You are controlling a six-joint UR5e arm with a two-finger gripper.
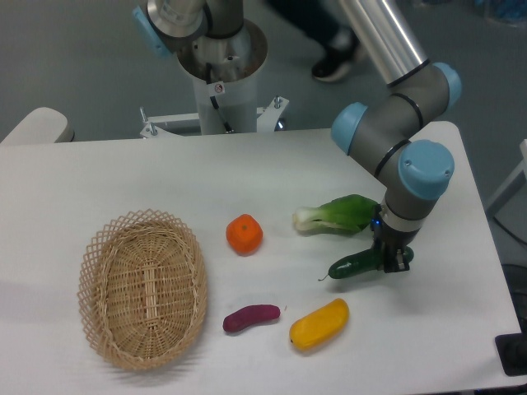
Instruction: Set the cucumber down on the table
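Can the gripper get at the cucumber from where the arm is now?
Probably yes: the gripper is already down at the right end of the cucumber, apparently closed around it, low over the table. Nothing blocks it; the bok choy lies just behind.

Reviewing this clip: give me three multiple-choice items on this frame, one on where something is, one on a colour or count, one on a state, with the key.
1. Where is the cucumber?
A. inside the basket
B. at the gripper's tip, in front of the bok choy
C. left of the orange

2. How many items lie inside the wicker basket?
A. none
B. one
C. two

3. What is the gripper doing?
A. open, high above the table
B. closed on the yellow vegetable
C. down at the cucumber's thick end

Key: 1 B, it lies below the bok choy at the fingers. 2 A, only weave shows. 3 C, the fingers straddle the cucumber's right end, low over the table.
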